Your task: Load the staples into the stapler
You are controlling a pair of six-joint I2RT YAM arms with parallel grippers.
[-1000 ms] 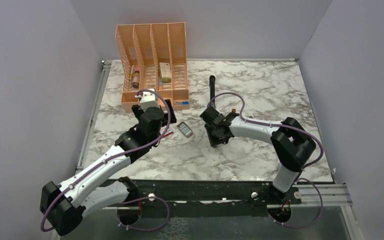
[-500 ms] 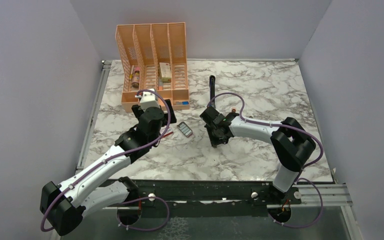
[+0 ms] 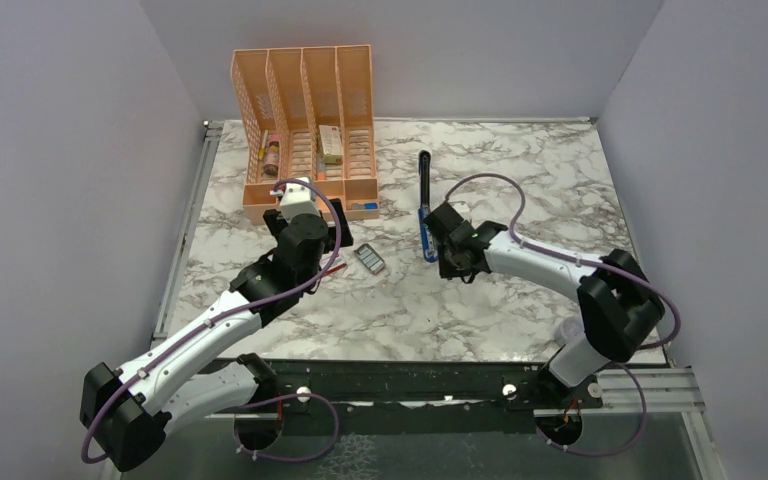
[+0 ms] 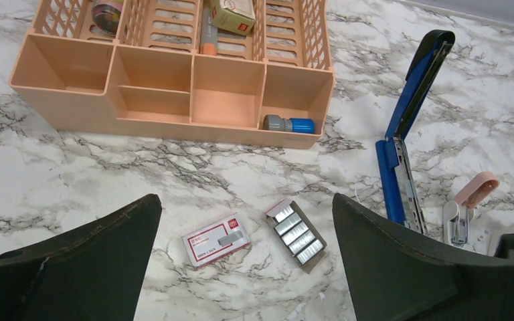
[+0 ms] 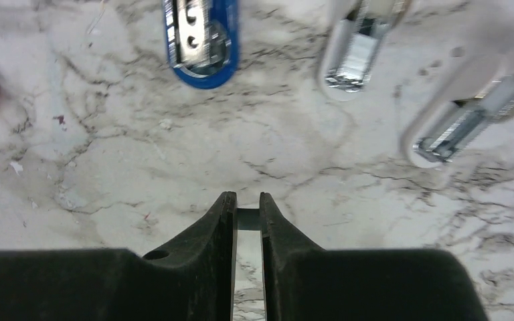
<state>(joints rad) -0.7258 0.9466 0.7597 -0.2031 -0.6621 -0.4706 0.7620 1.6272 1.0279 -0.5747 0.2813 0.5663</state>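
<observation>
The stapler [image 3: 425, 225] lies open on the marble, black top arm swung back and blue magazine rail bare; it also shows in the left wrist view [image 4: 393, 175] and its near end in the right wrist view [image 5: 201, 40]. The staples sit as silvery strips in a small tray [image 4: 296, 233] [image 3: 370, 260], with the red-and-white box [image 4: 215, 239] beside it. My left gripper [image 4: 244, 267] is open and empty above the tray and box. My right gripper [image 5: 247, 208] hovers just right of the stapler's near end [image 3: 455, 262], its jaws nearly closed on a thin grey staple strip [image 5: 247, 219].
An orange desk organiser [image 3: 305, 120] stands at the back left, with a blue-grey item [image 4: 289, 124] in its front compartment. Two small open staplers lie right of the stapler's near end.
My right arm has moved right and a little back, off the stapler's near end, uncovering the blue rail. The left arm, tray and box have not moved.
</observation>
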